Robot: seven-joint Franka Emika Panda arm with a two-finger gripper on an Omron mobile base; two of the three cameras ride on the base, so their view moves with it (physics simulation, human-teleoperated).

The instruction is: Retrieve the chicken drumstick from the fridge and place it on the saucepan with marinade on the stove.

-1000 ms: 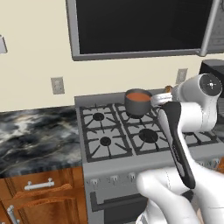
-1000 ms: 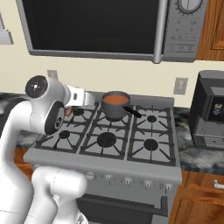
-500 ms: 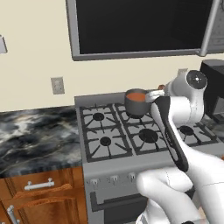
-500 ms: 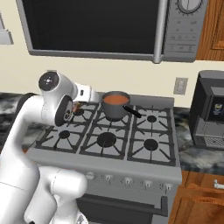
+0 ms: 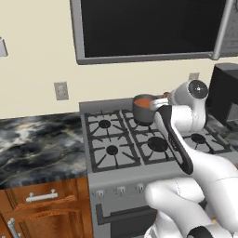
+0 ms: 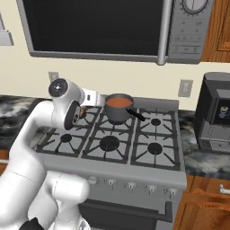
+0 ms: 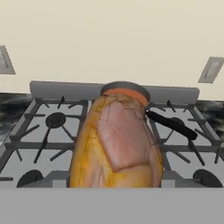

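Note:
The chicken drumstick (image 7: pixel 117 144), pink and yellow and smooth, looms large in the hand view, held upright in my gripper. Right behind it stands the dark grey saucepan (image 7: pixel 126 89) with red-orange marinade (image 7: pixel 129 93) on the stove's (image 7: pixel 43 131) rear centre burner. From the left base I see the gripper (image 5: pixel 161 100) beside the saucepan (image 5: pixel 144 109), level with its rim. The right base view puts the gripper (image 6: pixel 97 98) just left of the saucepan (image 6: pixel 118 110). My fingertips show on either side of the meat. The fridge is out of view.
The saucepan's straight handle (image 6: pixel 136 115) points toward the stove's right rear burner. A microwave (image 6: pixel 103 27) hangs low over the stove (image 6: pixel 134 155). A dark coffee machine (image 6: pixel 216 112) stands on the right counter, and marble counter (image 5: pixel 37 144) lies to the left.
My wrist and hand have swung in toward the saucepan with the drumstick. The saucepan has stayed put.

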